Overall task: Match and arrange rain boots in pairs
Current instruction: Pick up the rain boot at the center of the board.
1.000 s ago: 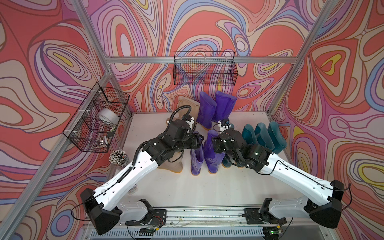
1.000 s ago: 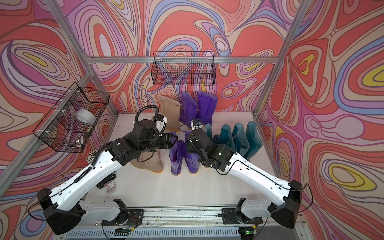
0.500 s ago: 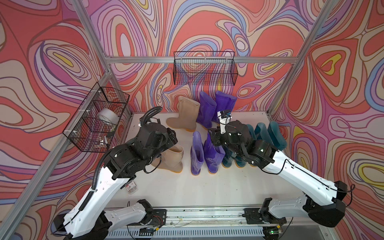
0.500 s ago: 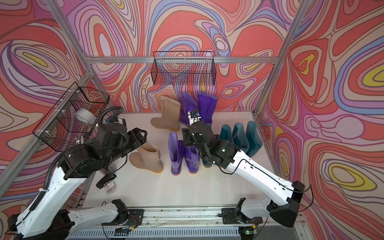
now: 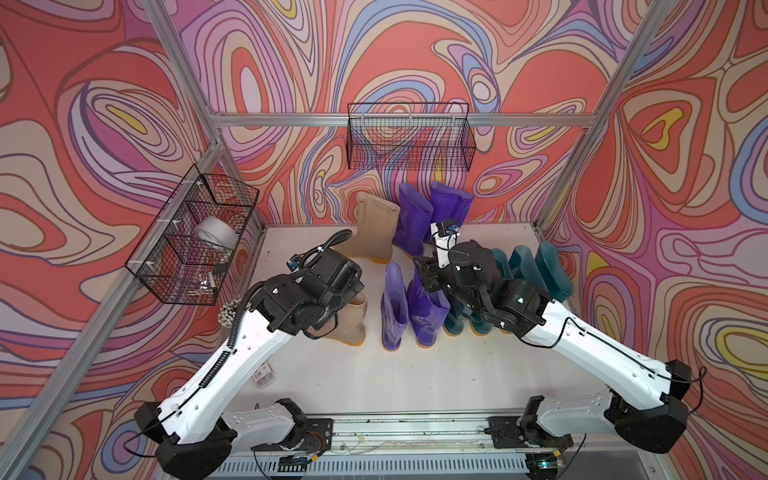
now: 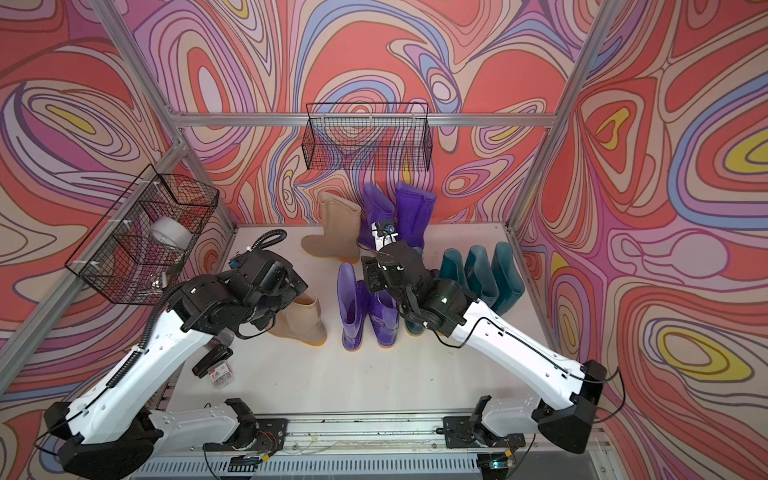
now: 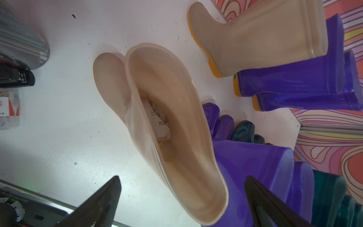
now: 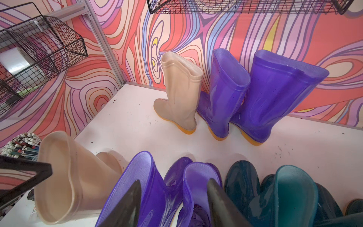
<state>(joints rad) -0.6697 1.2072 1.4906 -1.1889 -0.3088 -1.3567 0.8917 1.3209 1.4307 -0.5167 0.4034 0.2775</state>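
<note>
Since a second ago, the left arm has swung off the purple boots, and its left gripper (image 7: 182,177) now hangs above the near beige boot (image 5: 353,320), jaws spread wide and holding nothing. That boot stands on the white table (image 5: 415,374), just beside the front purple pair (image 5: 409,307) and well apart from its mate, the far beige boot (image 5: 372,232) by the back wall. The right gripper (image 8: 174,180) hovers over the purple cuffs, fingers partly apart, with no grip showing. Teal boots (image 5: 536,270) line up beyond it. Pairing the beige boots looks like the next step. It would be best to pinch one cuff wall, lift the boot clear of the purple neighbour, and set it down with toes matching.
</note>
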